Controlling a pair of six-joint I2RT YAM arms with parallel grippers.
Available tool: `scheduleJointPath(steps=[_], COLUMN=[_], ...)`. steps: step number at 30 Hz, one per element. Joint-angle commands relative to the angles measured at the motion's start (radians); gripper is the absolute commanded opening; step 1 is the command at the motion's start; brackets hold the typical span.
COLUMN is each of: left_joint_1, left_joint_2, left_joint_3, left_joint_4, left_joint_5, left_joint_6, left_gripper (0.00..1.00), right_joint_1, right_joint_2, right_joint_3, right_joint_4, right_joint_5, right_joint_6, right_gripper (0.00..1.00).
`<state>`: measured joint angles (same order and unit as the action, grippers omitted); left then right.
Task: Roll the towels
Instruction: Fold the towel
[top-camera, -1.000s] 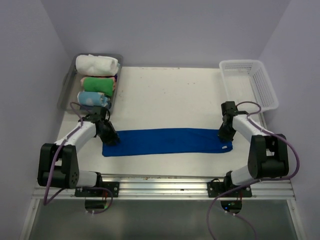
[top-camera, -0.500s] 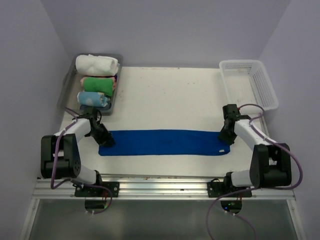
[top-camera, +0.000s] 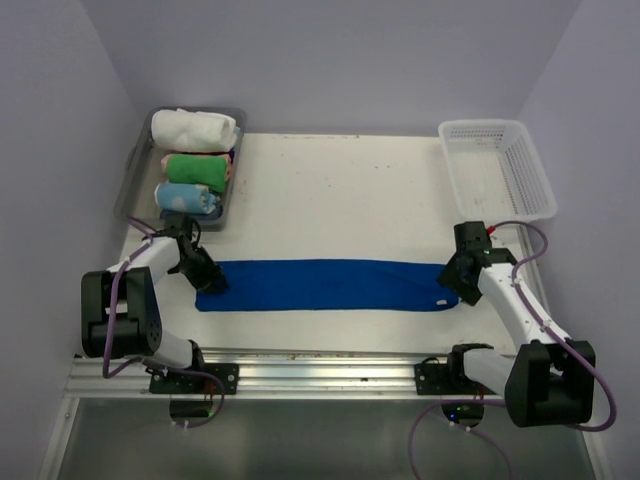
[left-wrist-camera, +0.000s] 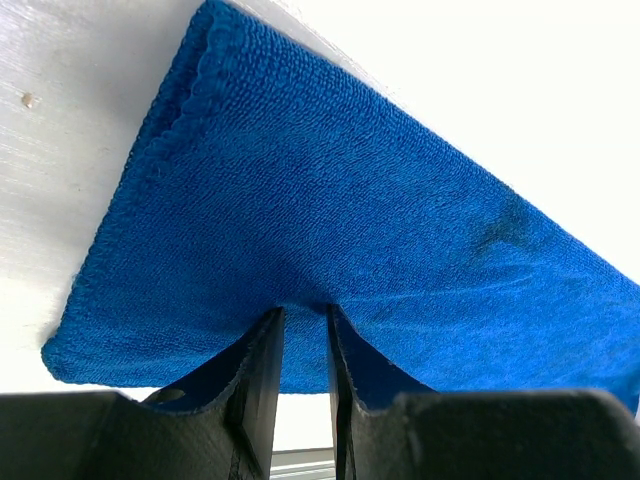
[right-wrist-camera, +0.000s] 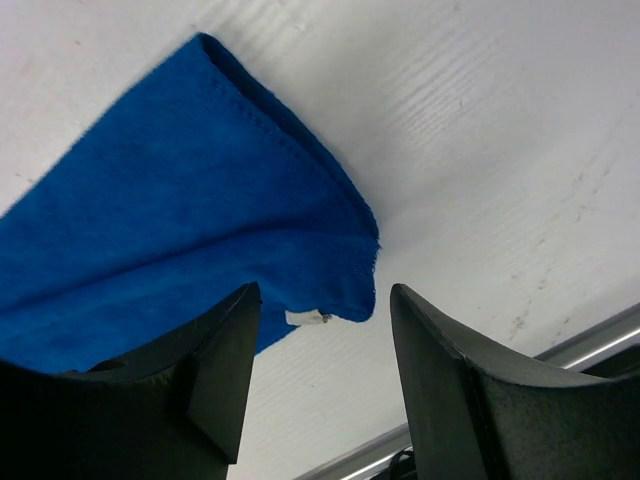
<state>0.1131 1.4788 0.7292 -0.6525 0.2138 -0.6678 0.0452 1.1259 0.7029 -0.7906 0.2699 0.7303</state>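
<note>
1. The left gripper (left-wrist-camera: 303, 322) is pinching. Its fingers are sitting almost together, and a ridge of the blue towel (left-wrist-camera: 330, 200) is puckering up between them at the towel's left short end.
2. The right gripper (right-wrist-camera: 322, 295) is standing wide open and gripping nothing. The towel's right end, with its small white label (right-wrist-camera: 305, 317), is lying flat on the table (right-wrist-camera: 480, 150) just below the gap.
3. Seen from above, the blue towel is stretching as a long narrow strip across the near part of the table, reaching from one gripper to the other. No part of it is rolled yet.
4. The white towel (top-camera: 195, 127) is sitting rolled in the grey tray (top-camera: 128, 190) at the far left. A green roll (top-camera: 195, 167) and a pale blue dotted roll (top-camera: 185, 197) are lying just beside it. A white basket (top-camera: 480, 127) is standing well apart at the far right.
5. What could go wrong, as I judge it:
   - With the right end free, any pull from the left is likely to drag the whole strip instead of turning it over.
   - The pinch is taking only a thin fold near one edge, so the cloth may slip out, or the first turn may start crooked and build into a cone.
   - The strip is lying near the table's front edge, so a skewed roll could creep over it.
</note>
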Motion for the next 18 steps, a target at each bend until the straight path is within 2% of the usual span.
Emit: scheduleJointPath(steps=[1, 6, 11, 15, 18], left_joint_1=[0.020, 0.020, 0.020, 0.020, 0.020], left_joint_2=[0.026, 0.026, 0.026, 0.028, 0.025], left_joint_3=[-0.014, -0.004, -0.004, 0.001, 0.012], left_joint_4=[0.025, 0.024, 0.024, 0.027, 0.021], left_joint_5=[-0.120, -0.117, -0.113, -0.105, -0.100], left_joint_6=[0.054, 0.062, 0.065, 0.065, 0.065], left_gripper=[0.28, 0.28, 0.28, 0.27, 0.27], right_joint_1=[-0.002, -0.002, -0.002, -0.002, -0.001], right_joint_2=[-0.032, -0.003, -0.012, 0.005, -0.011], right_joint_3=[-0.029, -0.043, -0.066, -0.065, -0.069], right_joint_4=[-0.041, -0.027, -0.003, 0.007, 0.002], right_joint_5=[0.003, -0.003, 0.008, 0.011, 0.017], right_joint_6=[0.060, 0.076, 0.086, 0.080, 0.081], right_gripper=[0.59, 0.58, 0.31, 0.19, 0.05])
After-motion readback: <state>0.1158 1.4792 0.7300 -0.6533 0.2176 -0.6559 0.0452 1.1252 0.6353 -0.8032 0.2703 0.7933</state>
